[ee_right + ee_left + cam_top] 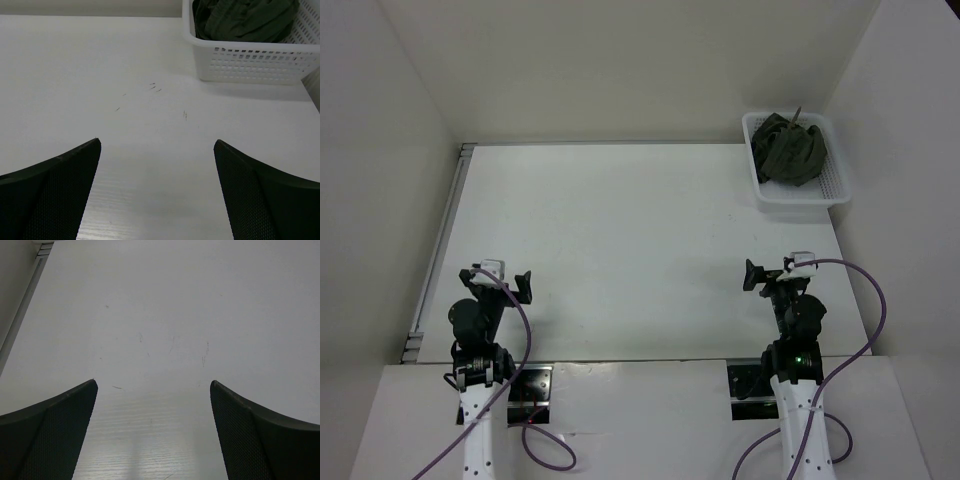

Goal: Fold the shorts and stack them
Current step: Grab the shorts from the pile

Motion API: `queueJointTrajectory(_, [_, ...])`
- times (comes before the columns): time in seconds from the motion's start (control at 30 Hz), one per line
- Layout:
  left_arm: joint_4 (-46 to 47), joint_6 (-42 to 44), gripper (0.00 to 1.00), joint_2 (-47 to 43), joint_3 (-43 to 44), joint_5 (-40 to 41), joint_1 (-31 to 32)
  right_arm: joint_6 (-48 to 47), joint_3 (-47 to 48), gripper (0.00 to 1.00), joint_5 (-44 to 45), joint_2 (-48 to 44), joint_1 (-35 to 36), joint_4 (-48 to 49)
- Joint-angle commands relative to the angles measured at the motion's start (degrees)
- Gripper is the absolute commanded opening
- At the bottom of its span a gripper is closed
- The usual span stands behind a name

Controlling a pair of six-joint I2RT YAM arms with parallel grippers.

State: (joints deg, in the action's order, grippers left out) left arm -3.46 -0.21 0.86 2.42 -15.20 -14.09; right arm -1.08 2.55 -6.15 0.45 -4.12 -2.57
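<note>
The shorts (788, 150) are wadded up in the white basket (800, 203), upper right of the overhead frame. They're so bunched I can't tell which way they point or run. The left gripper (498, 282) and right gripper (778, 275) are down near the bottom, jaws spread wide, holding nothing.

White table (620, 230) — mesh basket (800, 198) far right

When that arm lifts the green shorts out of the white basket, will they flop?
Probably flop: the shorts lie crumpled in a heap in the basket, so they look soft. Likely light, being only cloth. Dangling legs might drag on the basket's rim.
</note>
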Motion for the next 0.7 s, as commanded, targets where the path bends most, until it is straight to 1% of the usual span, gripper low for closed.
queueJointTrajectory(0.0, [1.88,0.21,1.00,-1.48,-1.98,-0.52,0.20,0.47,-2.55,0.98,1.06,-1.15,-0.27,1.95])
queueJointTrajectory(0.17, [1.88,0.21,1.00,-1.48,-1.98,-0.53,0.20,-0.06,-2.55,0.98,0.44,-1.15,-0.27,1.95])
queueJointTrajectory(0.2, [1.88,0.21,1.00,-1.48,-0.32,-5.93,0.20,-1.10,-1.24,0.98,-2.26,-1.15,-0.27,1.95])
queueJointTrajectory(0.23, [-0.99,0.21,1.00,-1.48,0.83,-12.85,0.20,-16.17,-0.18,0.98,-16.55,-1.15,-0.27,1.95])
queueJointTrajectory(0.27, [-0.50,0.21,1.00,-1.48,0.84,-24.41,0.20,-22.32,0.35,0.98,-23.66,-1.15,-0.27,4.82])
queueJointTrajectory(0.3, [-0.49,0.21,1.00,-1.48,1.79,-30.18,0.20,-26.04,0.35,1.00,-29.04,-1.15,-0.27,7.38])
queueJointTrajectory(0.33, [-0.14,0.21,1.00,-1.48,1.80,-36.50,0.20,-65.06,0.35,1.00,-43.19,-1.15,-0.27,4.10])
queueJointTrajectory(0.37, [-8.23,0.21,1.00,-1.48,1.80,-43.96,0.20,-96.08,0.35,1.00,-44.02,-1.15,-0.27,-6.29])
queueJointTrajectory(0.4, [-18.06,0.21,1.00,-0.78,1.80,-47.78,0.20,-100.91,0.35,0.97,-42.29,-0.54,-0.27,-9.18])
queueJointTrajectory(0.43, [-5.45,0.21,1.00,-0.78,1.80,-49.64,0.90,-102.96,-1.21,0.99,-41.49,-1.06,0.25,-5.12])
queueJointTrajectory(0.47, [0.94,0.21,1.00,-1.30,-1.68,-49.66,1.51,-106.81,-1.92,0.99,-38.18,-1.06,0.25,-1.77])
queueJointTrajectory(0.5, [3.09,0.21,1.00,-0.61,-0.75,-49.66,1.52,-106.85,-1.93,0.99,-38.14,-1.06,0.25,1.31])
queueJointTrajectory(0.53, [8.86,0.21,1.00,-0.08,0.04,-49.66,2.04,-104.50,-1.93,0.99,-38.14,-1.06,0.25,5.86])
queueJointTrajectory(0.57, [13.35,0.21,1.00,0.45,0.05,-48.97,2.92,-99.78,-1.93,0.99,-39.71,-1.06,0.25,9.82])
queueJointTrajectory(0.6, [18.96,0.21,1.00,1.41,0.57,-48.09,3.45,-97.21,-1.93,0.99,-40.25,-0.28,0.25,17.43])
queueJointTrajectory(0.67, [19.55,0.21,1.00,10.43,4.77,-45.10,5.29,-96.39,2.71,0.99,-40.25,6.99,0.25,19.53])
